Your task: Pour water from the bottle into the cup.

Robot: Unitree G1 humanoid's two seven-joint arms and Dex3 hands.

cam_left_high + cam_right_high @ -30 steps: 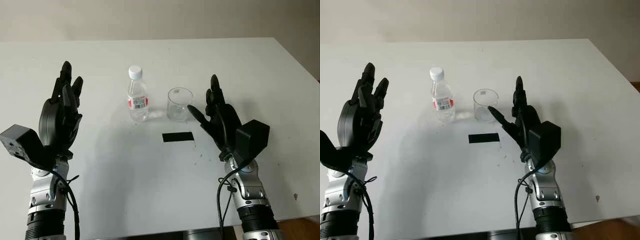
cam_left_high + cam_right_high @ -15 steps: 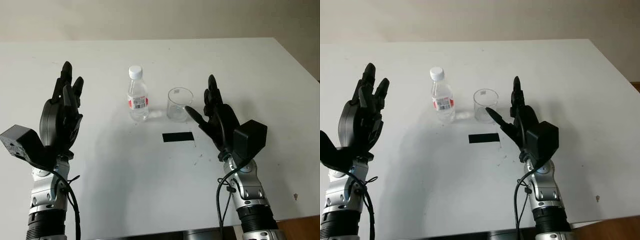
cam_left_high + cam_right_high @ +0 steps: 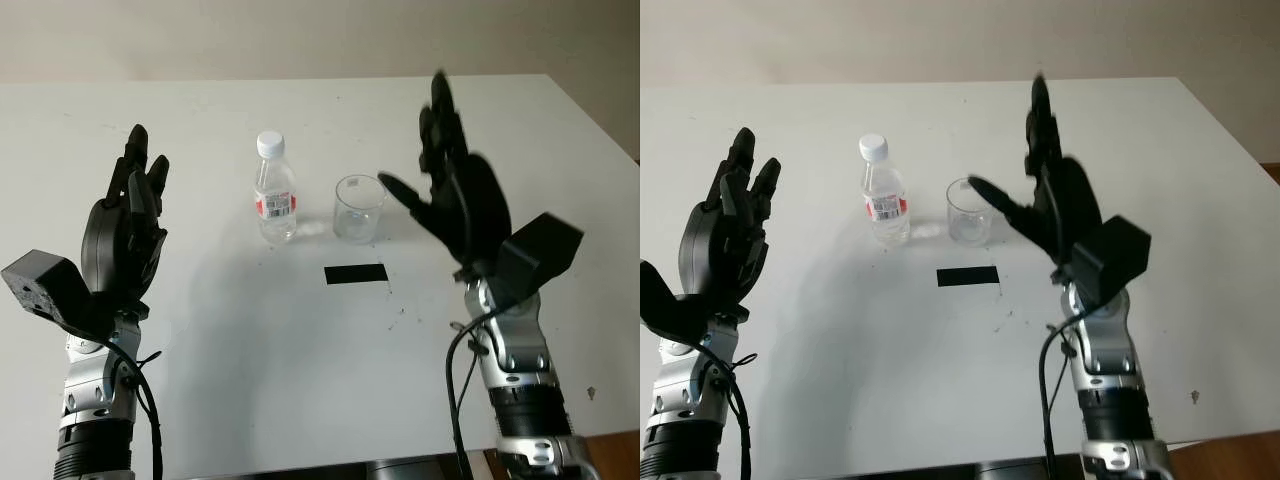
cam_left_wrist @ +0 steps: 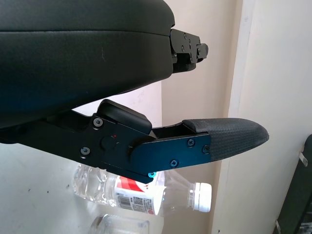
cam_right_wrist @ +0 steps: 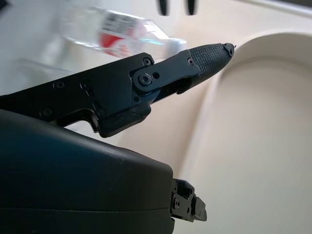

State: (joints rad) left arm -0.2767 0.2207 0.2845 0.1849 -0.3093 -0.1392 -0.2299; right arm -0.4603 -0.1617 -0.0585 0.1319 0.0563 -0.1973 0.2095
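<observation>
- The bottle (image 3: 276,201) stands upright on the white table (image 3: 300,340), near the middle and toward the far side. Its white cap is on, and a red label wraps its waist.
- The cup (image 3: 359,208) stands just beside it on the right-arm side, apart from it and upright. It looks empty.
- A black strip (image 3: 355,273) lies flat on the table in front of the cup.
- The left robot hand (image 3: 127,230) is raised above the table on the bottle's side, well apart from it, open and holding nothing.
- The right robot hand (image 3: 455,185) is raised near the cup without touching it, open and holding nothing.
- The bottle looks like thin clear plastic, so it is probably light and will give under a hard squeeze. A grip at the label band, where the wall seems stiffest and least slick, should serve best.
- With the cap on, no water will pour until it comes off.
- The cup looks thin-walled, light and easy to tip. It would need steadying low on its wall, and knocking it is the main risk.
</observation>
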